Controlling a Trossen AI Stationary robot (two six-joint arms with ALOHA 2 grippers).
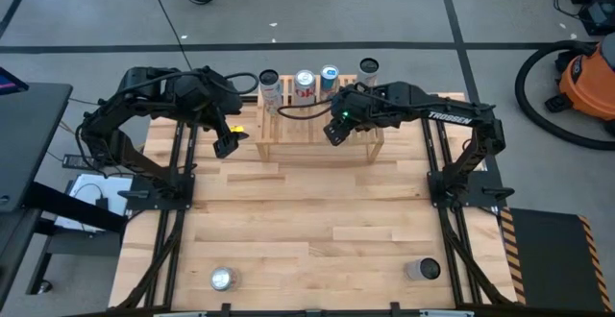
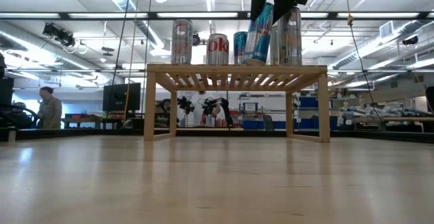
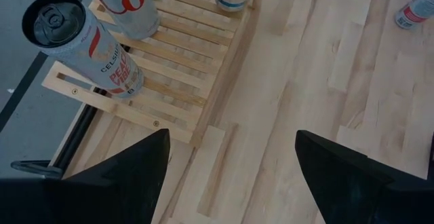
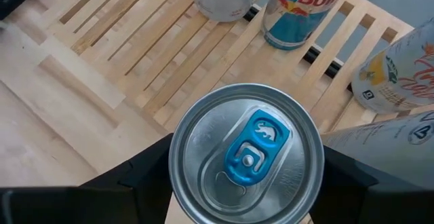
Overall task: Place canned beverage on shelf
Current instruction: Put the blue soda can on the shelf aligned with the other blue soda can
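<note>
A: While tilted on shelf (image 2: 237, 75) beside other upright cans, blue can (image 2: 258, 34) sits between right gripper (image 1: 336, 130) fingers — grip or release? Cannot tell.

B: Could topple if freed leaning. Left gripper (image 1: 224, 144) waiting, spread empty.

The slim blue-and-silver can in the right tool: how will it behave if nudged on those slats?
Probably tippy: the slim blue-and-silver drink can is tall, narrow and tilted at the light slatted wooden shelf. Its smooth metal wall may slip in the right tool. Tipped over, its round body would likely roll.
</note>
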